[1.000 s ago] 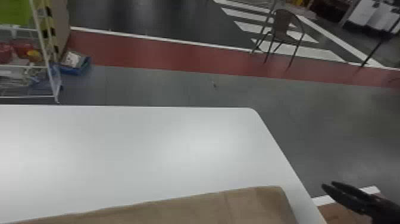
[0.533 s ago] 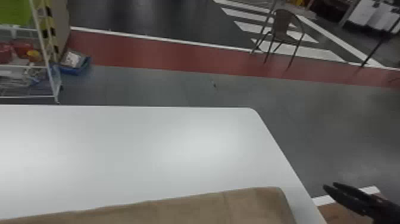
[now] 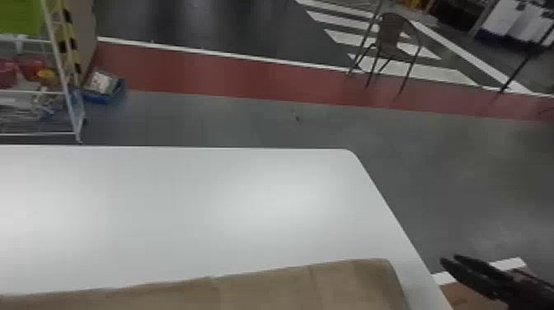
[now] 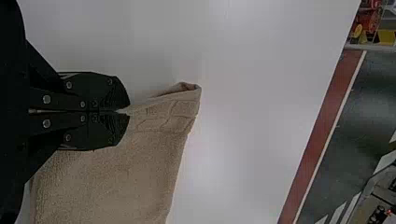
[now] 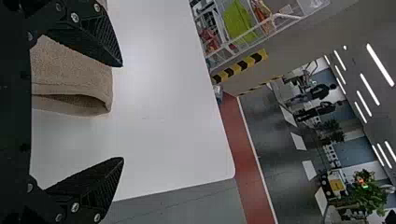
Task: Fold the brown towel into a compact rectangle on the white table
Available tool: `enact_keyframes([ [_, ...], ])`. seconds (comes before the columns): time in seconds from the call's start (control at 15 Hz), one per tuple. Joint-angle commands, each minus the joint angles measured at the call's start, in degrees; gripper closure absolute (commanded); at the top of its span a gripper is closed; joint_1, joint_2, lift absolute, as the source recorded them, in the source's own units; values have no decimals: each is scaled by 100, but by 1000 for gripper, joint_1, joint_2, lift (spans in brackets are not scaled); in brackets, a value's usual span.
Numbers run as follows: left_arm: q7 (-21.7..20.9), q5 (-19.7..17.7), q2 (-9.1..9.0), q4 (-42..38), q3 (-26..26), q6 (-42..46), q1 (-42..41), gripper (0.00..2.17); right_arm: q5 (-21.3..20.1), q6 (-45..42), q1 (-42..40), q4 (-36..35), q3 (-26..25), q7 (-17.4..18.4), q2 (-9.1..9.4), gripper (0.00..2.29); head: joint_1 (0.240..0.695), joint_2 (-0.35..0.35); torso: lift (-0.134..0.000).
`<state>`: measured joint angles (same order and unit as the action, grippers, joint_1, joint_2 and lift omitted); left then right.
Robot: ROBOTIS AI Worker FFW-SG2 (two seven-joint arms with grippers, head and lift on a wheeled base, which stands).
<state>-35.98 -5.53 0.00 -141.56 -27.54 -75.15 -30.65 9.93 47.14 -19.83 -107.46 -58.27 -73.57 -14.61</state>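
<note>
The left hand [image 4: 129,110] is clenched, its two black fingers drawn together in the left wrist view. An edge of the brown towel [image 3: 296,288] runs up to their tips, and cloth emerges past the lower finger in that picture; whether any of it is pinched between them I cannot tell. Just beyond the tips, a corner of the towel curls up beside a ribbed band.

The right hand [image 3: 450,259] is released, its fingers spread wide in the right wrist view; in the head view it lies past the counter's right side, its arm cut off by the frame.

The towel lies on the near part of the white counter [image 3: 173,206], and the head view's bottom edge cuts it off, so its full outline is hidden. A seam or crease crosses it near its right end. In the right wrist view one end shows layers with a dark gap between them, partly covered by a finger.

The counter's far right corner is rounded, and pale glare blurs its top. Behind lies grey floor [image 3: 231,123], then a red strip [image 3: 214,74] edged in white. A white wire rack [image 3: 66,90] at far left holds red and yellow items too blurred to name, with a blue tray [image 3: 105,95] beside it. Farther off, a brown chair [image 3: 389,35] stands by white floor stripes [image 3: 416,70].
</note>
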Motion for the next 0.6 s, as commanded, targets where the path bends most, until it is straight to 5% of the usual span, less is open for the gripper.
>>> enact_keyframes([
  [0.0, -49, -545, -15, -3, -314, -391, 138, 1848, -17, -130, -21, 6, 97, 63, 46, 228, 695, -350, -123],
  [0.53, -146, -1864, -15, -126, -533, -1488, 472, 1845, -167, -306, -21, -73, 765, 186, 221, 397, 695, -350, -123],
])
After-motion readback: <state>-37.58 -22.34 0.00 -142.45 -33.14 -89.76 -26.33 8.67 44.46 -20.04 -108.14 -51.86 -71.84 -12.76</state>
